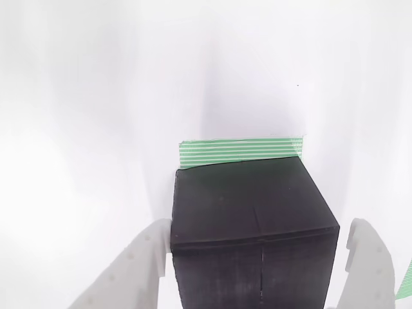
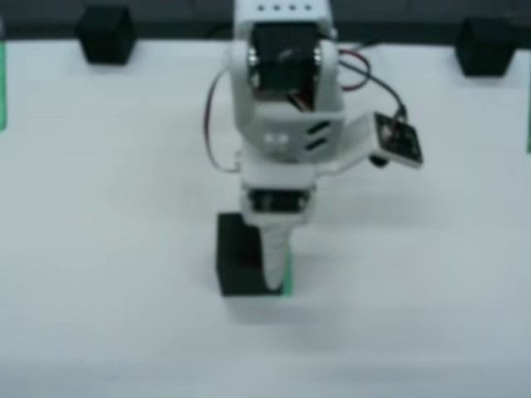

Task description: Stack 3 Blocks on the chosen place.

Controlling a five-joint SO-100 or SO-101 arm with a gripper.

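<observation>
White tabletop [image 2: 99, 249]; cube [image 1: 251, 219] on striped patch [image 1: 238, 150], btwn jaws.

The block [image 1: 251, 225] between the fingers [image 1: 132, 267] is matt black plastic, faintly textured, with a thin seam down its near face. The fingers are smooth, matt white plastic with small dimples. Beyond the fingertips, the square patch [image 1: 239, 152] looks like flat green-and-white striped tape on a smooth white surface [image 1: 84, 129].
</observation>
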